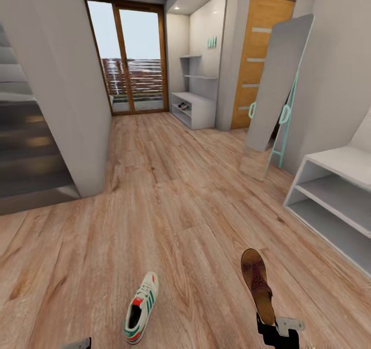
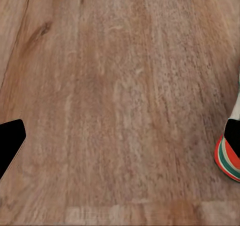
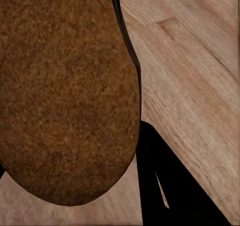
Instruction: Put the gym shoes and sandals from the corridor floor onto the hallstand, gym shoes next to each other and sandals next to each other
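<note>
One gym shoe (image 1: 141, 308), white with green stripes and a red-orange heel, lies on the corridor floor (image 1: 170, 210) near my left side; its heel (image 2: 229, 157) shows in the left wrist view. My right gripper (image 1: 269, 326) is shut on the heel end of a dark brown sandal (image 1: 259, 283), held above the floor with its toe pointing away. Close up, the sandal's brown surface (image 3: 65, 91) lies against a black finger (image 3: 156, 178). A black finger (image 2: 10, 142) of my left gripper hangs over bare planks, open. The hallstand (image 1: 194, 108) stands far down the corridor by the glass door.
A plain low grey two-shelf bench (image 1: 335, 199) stands close on the right. A tall mirror (image 1: 278, 81) leans on the right wall beyond it. Stairs (image 1: 28, 148) and a wall (image 1: 67, 91) bound the left side. A small shoe (image 1: 183, 106) sits in the hallstand.
</note>
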